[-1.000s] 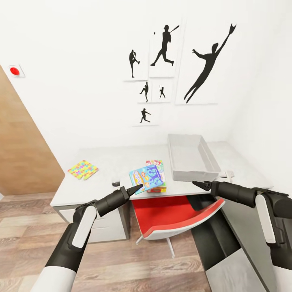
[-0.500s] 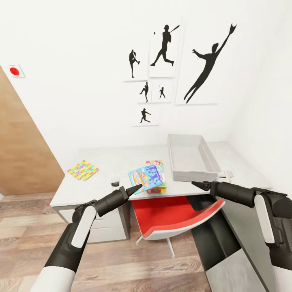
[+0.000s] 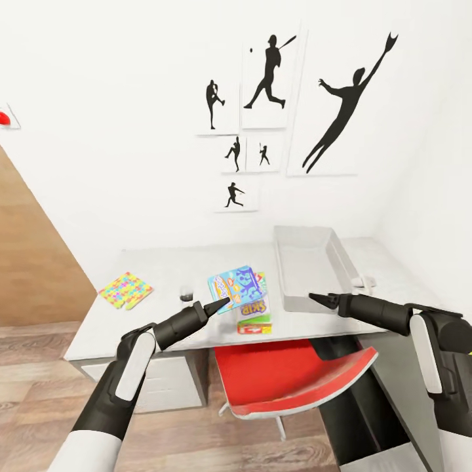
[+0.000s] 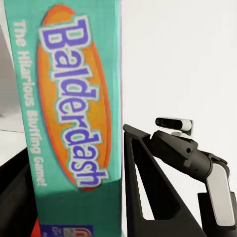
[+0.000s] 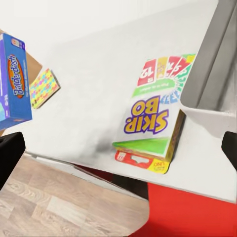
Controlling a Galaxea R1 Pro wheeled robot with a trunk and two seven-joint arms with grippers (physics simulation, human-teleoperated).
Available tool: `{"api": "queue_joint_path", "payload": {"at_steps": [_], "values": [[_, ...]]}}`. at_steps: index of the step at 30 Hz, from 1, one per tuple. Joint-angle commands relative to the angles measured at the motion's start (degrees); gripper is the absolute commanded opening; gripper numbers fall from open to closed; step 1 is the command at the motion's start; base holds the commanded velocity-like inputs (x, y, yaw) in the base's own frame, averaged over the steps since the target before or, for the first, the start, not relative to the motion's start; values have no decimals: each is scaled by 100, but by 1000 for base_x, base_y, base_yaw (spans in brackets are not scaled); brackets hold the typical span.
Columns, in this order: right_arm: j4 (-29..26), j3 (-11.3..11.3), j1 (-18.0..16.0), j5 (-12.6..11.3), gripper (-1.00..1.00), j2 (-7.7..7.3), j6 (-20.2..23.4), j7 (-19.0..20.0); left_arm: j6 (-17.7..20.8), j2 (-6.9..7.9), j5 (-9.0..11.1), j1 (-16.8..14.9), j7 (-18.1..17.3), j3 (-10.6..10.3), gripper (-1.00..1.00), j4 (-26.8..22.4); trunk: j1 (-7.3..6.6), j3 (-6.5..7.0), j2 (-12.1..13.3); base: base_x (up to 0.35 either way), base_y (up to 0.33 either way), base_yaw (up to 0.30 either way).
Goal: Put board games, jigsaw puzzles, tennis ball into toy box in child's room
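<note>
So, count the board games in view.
2: the blue Balderdash box held in the left gripper; the SKIP-BO box on the table beside the toy box. Others may be hidden.

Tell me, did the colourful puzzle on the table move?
No. The jigsaw puzzle lies at the same spot near the left end of the table. The whole picture shifted because the camera moved.

The counter (image 3: 164,262) is smooth, matt pale grey, and the toy box (image 3: 292,288) on it looks like matt grey plastic. The Balderdash box (image 4: 74,98) and SKIP-BO box (image 5: 148,123) are printed card with a slight sheen. The floor (image 3: 39,387) is grained wood planking, and the chair seat (image 3: 288,367) is smooth red.
</note>
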Motion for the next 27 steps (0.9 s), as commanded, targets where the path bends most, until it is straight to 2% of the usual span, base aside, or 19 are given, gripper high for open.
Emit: {"api": "queue_joint_path", "payload": {"at_steps": [1,11,16,27], "values": [[-1,-7,-6,-15,100,-1,35,5,36,-1,35,-3,-3,3,-100,-1,6,-10,-10,327,0,0],[-4,-15,-6,-13,100,-3,35,-1,35,-6,32,-1,-1,3,-100,-1,6,-10,-10,333,0,-10],[-2,-16,-6,-13,100,-6,35,-2,35,-8,30,1,0,3,-100,-1,6,-10,-10,292,0,-120],[-5,-17,-6,-13,100,-12,35,-2,35,-6,35,2,0,3,-100,-1,6,-10,-10,65,0,-208]]}}
